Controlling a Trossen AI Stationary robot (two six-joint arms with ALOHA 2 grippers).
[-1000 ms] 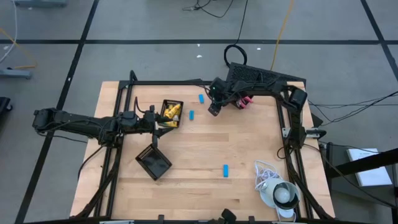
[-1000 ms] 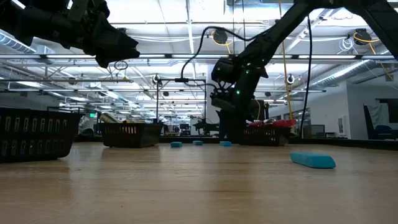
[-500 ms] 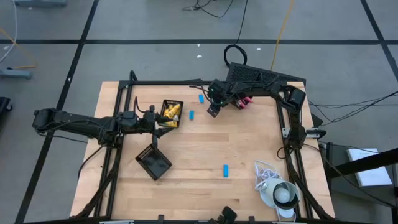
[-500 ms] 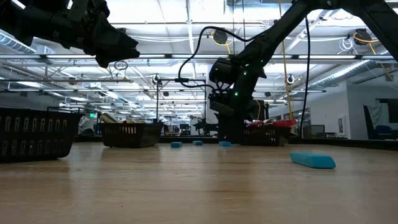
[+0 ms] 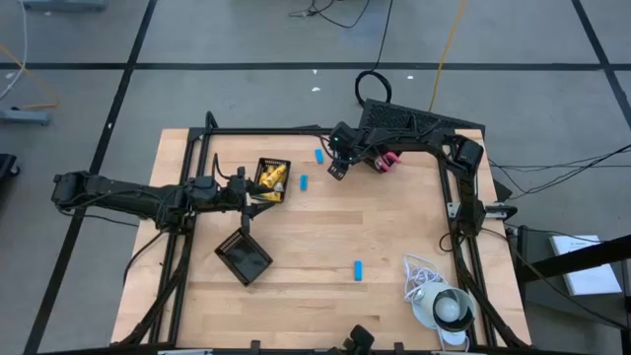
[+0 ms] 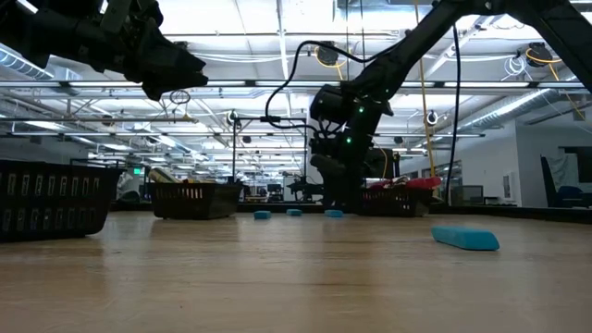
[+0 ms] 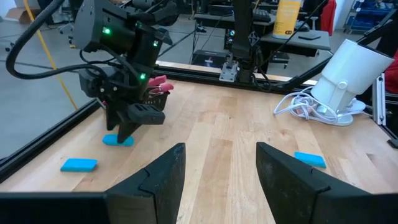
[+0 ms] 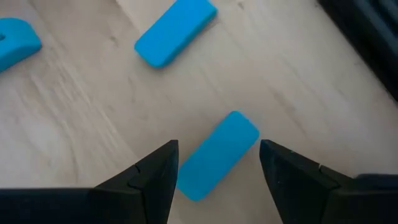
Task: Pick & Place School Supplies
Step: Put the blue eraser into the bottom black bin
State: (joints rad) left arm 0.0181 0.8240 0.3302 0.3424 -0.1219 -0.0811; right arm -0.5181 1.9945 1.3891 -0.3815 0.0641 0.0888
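Note:
Several light-blue oblong pieces lie flat on the wooden table. One blue piece (image 8: 214, 163) lies below my right gripper (image 8: 217, 147), whose open fingers stand on either side of it, slanting down, without touching. A second blue piece (image 8: 176, 31) lies just beyond it, and a third (image 5: 358, 270) lies nearer the front edge. My right gripper (image 5: 336, 171) is at the table's far middle. Over the table's left side my left gripper (image 7: 221, 158) hangs open and holds nothing. Yellow pieces (image 5: 274, 177) lie in a black tray. Red-handled scissors (image 5: 386, 161) lie at the far right.
The black tray (image 5: 262, 187) with the yellow pieces stands beside my left gripper, and a second black tray (image 5: 244, 258) stands nearer the front. A white cord with a round grey-white object (image 5: 441, 302) lies at the front right. A dark metal frame (image 5: 187, 187) borders the table.
My right gripper has turned a little at the wrist, and its fingers have swung slightly toward the table's far left above the blue pieces. Its fingers have stayed open.

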